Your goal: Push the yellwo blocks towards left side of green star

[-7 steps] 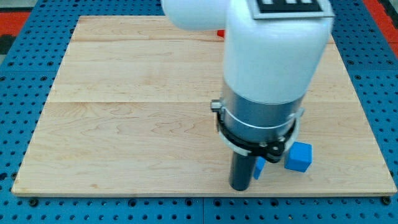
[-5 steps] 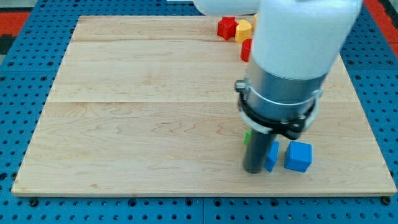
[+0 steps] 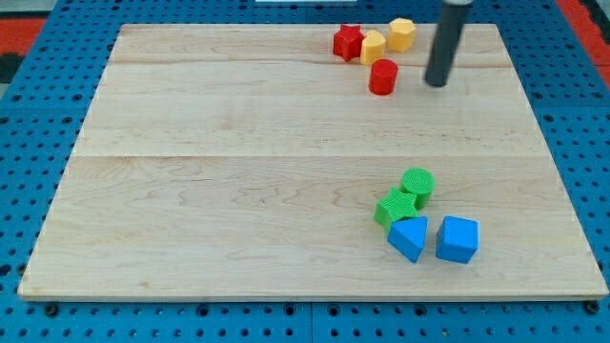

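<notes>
Two yellow blocks sit near the view's top: one (image 3: 373, 46) beside a red star (image 3: 348, 42), and a yellow hexagon (image 3: 401, 34) to its right. The green star (image 3: 396, 207) lies at the lower right, touching a green cylinder (image 3: 417, 183). My tip (image 3: 436, 83) stands on the board below and to the right of the yellow hexagon, right of a red cylinder (image 3: 382, 76), touching no block.
A blue block (image 3: 410, 237) and a blue cube (image 3: 457, 238) lie just below the green star near the board's bottom edge. The wooden board (image 3: 210, 171) rests on a blue pegboard.
The arm has swung from the lower right, where it hid the green and blue blocks, up to the view's top right. All blocks now show.
</notes>
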Tool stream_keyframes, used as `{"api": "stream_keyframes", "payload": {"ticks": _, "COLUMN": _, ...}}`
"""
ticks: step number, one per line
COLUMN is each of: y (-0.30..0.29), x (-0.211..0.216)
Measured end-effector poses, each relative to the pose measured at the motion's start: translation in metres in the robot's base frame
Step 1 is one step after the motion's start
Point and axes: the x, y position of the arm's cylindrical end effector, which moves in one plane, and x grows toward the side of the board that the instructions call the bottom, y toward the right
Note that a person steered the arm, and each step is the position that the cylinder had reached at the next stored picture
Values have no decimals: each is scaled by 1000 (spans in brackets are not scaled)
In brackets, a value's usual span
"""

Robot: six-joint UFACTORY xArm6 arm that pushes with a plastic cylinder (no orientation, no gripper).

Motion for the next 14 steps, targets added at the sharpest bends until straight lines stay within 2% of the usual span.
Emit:
{"api": "stream_keyframes", "payload": {"ticks": 1, "y": -10, "x": -68}}
{"api": "stream_keyframes", "payload": {"ticks": 2, "y": -35, "x": -103}}
{"api": "stream_keyframes", "payload": {"ticks": 3, "y": -72, "x": -88}}
{"api": "stream_keyframes", "payload": {"ticks": 4, "y": -139, "x": -39}}
{"api": "stream_keyframes", "payload": {"ticks": 5, "y": -172, "x": 6}}
{"api": "stream_keyframes", "payload": {"ticks": 8, "y": -215, "x": 135}}
{"api": "stream_keyframes", "payload": {"ticks": 9, "y": -273, "x": 152}}
{"api": "stream_keyframes", "payload": {"ticks": 10, "y": -312, "x": 194}}
{"api": "stream_keyframes", "payload": {"ticks": 11, "y": -311, "x": 201}}
{"api": "stream_keyframes", "payload": {"ticks": 12, "y": -262, "x": 118}}
{"api": "stream_keyframes", "payload": {"ticks": 13, "y": -120, "x": 99}}
{"api": "stream_keyframes", "payload": {"ticks": 14, "y": -43, "x": 38}}
